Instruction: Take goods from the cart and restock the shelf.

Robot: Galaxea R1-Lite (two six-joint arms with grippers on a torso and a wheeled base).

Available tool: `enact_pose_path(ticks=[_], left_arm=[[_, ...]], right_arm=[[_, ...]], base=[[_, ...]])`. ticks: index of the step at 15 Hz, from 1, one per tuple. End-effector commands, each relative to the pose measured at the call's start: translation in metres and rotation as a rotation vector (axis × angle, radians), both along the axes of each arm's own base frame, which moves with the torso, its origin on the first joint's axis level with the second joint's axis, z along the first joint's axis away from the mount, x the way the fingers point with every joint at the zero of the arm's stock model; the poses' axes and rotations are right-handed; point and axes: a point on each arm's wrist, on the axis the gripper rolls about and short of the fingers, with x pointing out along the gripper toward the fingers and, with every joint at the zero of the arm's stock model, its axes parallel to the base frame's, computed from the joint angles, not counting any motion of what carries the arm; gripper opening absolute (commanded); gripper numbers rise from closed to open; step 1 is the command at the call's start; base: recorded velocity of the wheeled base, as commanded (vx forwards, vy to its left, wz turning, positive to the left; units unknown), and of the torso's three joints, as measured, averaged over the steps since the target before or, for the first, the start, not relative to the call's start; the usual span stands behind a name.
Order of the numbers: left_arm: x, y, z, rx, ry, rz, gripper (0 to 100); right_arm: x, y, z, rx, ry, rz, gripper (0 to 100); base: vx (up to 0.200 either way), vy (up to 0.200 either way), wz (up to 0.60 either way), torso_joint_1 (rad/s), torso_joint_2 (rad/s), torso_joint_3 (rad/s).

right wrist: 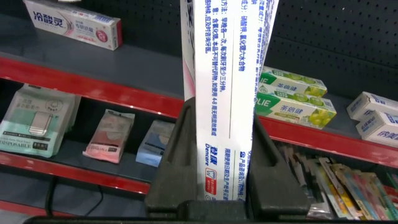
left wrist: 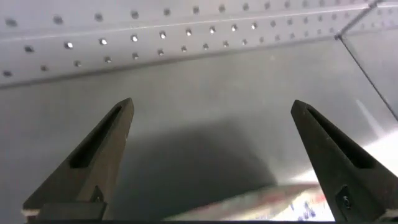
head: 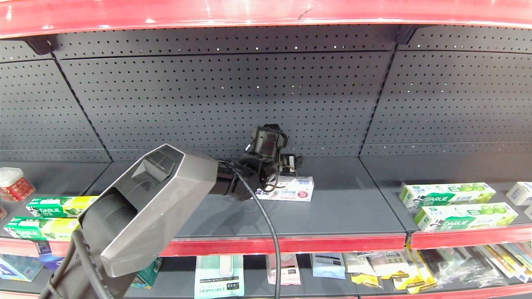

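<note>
Under the left end effector point(left wrist: 212, 104): a white toothpaste box point(head: 291, 189) is seen lying flat on the grey shelf point(head: 345, 211), with its long side along the shelf front. Whether the fingers touch it cannot be made out.
Left end effector state: the fingers are spread wide and nothing is held between them.
Right end effector point(right wrist: 225, 155): it is pinched on a second toothpaste box point(right wrist: 227, 68). The box is clamped at the end nearest the wrist and stands out lengthwise from the fingers.
Beyond the right end effector: green toothpaste boxes point(right wrist: 292, 99) are stacked on the shelf, well apart from the held box.
Handling: the carton is judged light and stiff along its length. It is hollow, so it could be dented by a hard squeeze, and the glossy card may slip.
Where to hold: the two long flat faces are judged best, taken nearer the middle so that swinging is limited.
Task stage: one box is judged placed, and the held box is yet to be set down beside it.
</note>
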Motion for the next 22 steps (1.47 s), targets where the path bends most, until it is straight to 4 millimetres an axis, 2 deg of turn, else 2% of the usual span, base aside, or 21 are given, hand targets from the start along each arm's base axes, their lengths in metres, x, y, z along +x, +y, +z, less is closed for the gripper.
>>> enact_pose_path(ticks=[1,3,10,13,18,22], left_arm=[[0.005,-0.008,-0.007,0.005,-0.004,0.009,100],[0.010,-0.011,-0.010,0.009,-0.015,0.036,100],[0.006,-0.015,-0.013,0.004,0.024,0.045,100],[0.005,-0.014,-0.013,0.018,0.047,0.047,100],[0.001,-0.010,-0.003,0.031,0.074,0.048,100],[-0.004,-0.008,-0.006,0.038,0.103,0.026,100]], right_arm=[[0.000,0.000,0.000,-0.001,0.002,0.000,0],[0.000,0.000,0.000,-0.001,0.000,0.000,0],[0.000,0.000,0.001,0.001,-0.003,-0.001,0],[0.000,0.000,0.003,0.000,-0.009,-0.001,0],[-0.001,0.000,0.003,0.000,-0.010,-0.001,0],[-0.001,0.000,0.004,0.001,-0.015,-0.001,0]], base=[[0.000,0.000,0.00,0.000,0.00,0.000],[0.000,0.000,0.00,0.000,0.00,0.000],[0.000,0.000,0.00,0.000,0.00,0.000],[0.000,0.000,0.00,0.000,0.00,0.000],[0.000,0.000,0.00,0.000,0.00,0.000],[0.000,0.000,0.00,0.000,0.00,0.000]])
